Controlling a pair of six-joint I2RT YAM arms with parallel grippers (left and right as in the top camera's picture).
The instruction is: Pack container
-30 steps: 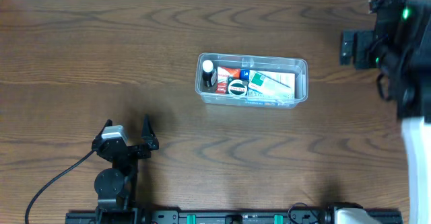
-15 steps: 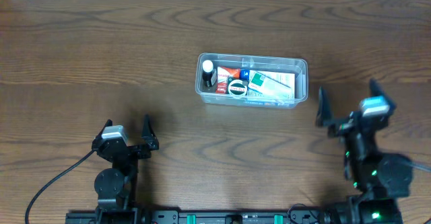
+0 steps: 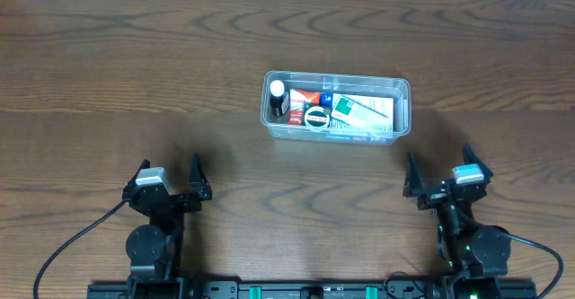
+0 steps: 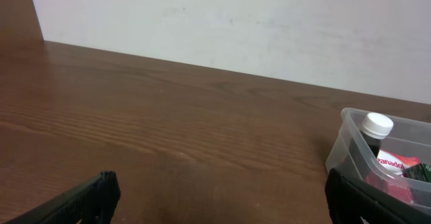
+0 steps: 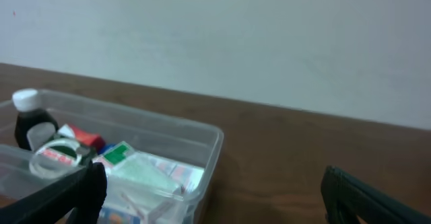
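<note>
Overhead: container (image 3: pixel 403 110) sits mid-way across the desk (image 3: pixel 135 65), bottle (image 3: pixel 278 94) and boxes (image 3: pixel 364 112) inside. Left gripper (image 3: pixel 171 175) and right gripper (image 3: pixel 442 169) sit near the front edge, well apart from it, jaws spread wide, empty.

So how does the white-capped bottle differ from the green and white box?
The bottle is dark and stands cap-up at the container's left end; the green and white box is pale and lies flat toward the right end. The box covers far more floor than the bottle. Both sit inside the container.
</note>
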